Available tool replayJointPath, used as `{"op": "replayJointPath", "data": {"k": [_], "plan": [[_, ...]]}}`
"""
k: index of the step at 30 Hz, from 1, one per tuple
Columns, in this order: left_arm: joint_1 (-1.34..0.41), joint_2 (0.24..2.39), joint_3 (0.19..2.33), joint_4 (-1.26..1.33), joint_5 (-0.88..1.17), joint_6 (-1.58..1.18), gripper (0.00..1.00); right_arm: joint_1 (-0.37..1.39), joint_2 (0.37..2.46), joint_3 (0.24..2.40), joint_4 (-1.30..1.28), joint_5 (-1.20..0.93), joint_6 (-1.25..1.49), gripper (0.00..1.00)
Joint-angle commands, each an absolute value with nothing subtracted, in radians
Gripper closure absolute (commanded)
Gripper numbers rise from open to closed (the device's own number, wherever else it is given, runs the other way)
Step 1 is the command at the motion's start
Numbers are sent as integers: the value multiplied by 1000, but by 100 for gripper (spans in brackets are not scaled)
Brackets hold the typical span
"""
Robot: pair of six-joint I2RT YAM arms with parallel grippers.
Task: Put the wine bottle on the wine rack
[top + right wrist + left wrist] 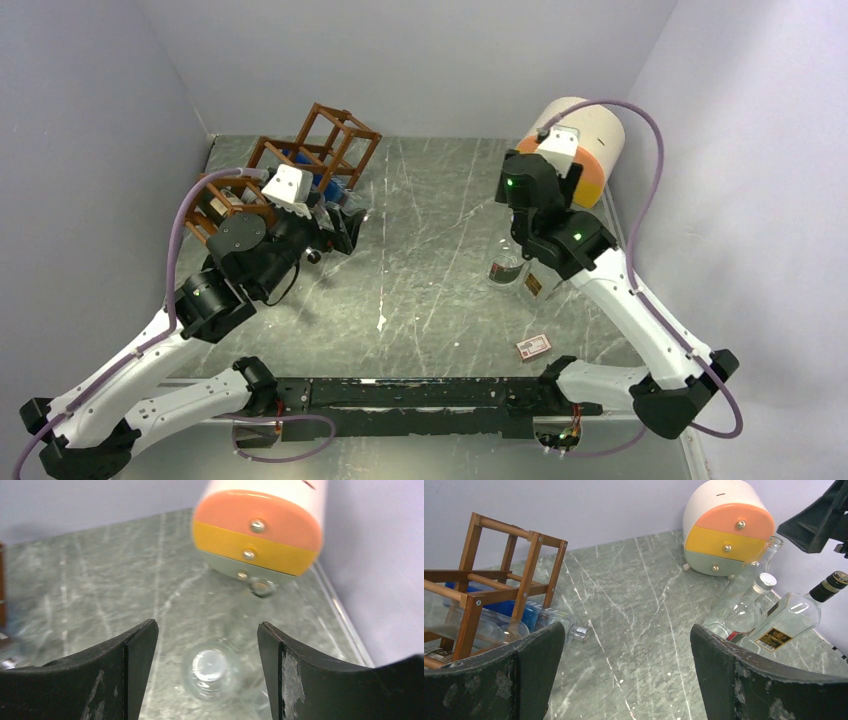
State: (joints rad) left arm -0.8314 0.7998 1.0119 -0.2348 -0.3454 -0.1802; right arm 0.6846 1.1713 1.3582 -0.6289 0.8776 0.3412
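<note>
Top view: the reddish-brown wooden lattice wine rack (320, 150) sits back-left on the grey marbled desk (430, 220). The right arm (560, 235) is by the pastel drawer box (585, 150).

Left wrist: the left claw (626, 629) is released and empty, beside the rack. A clear blue-labelled bottle (499, 626) lies in a lower cell.

Right wrist: the right claw (206, 626) is spread wide above the upright clear glass wine bottle (210, 672), apparently not touching. This looks like the pick approach. Next it needs to descend, centre on the neck and clench.
</note>
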Motion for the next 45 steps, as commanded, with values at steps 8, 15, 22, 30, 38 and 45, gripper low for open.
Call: {"op": "replayJointPath", "data": {"k": [8,15,22,30,38,45], "plan": [[-834,834,1042,-186,-284,-201,1,628,959,1229,-975,998,635,23],[-836,878,1086,-192,-251,-207,1,626,899,1129,-992,972,704,28],[-835,890,1091,-182,-236,-231,1,619,924,1095,-1008,1038,740,48],[-835,897,1101,-187,-242,-237,1,566,955,1055,-939,1048,683,50],[-835,890,1089,-190,-250,-239,1,531,930,1063,-865,945,554,91],[-835,909,1078,-181,-251,-239,1,530,889,1156,-877,798,390,100]]}}
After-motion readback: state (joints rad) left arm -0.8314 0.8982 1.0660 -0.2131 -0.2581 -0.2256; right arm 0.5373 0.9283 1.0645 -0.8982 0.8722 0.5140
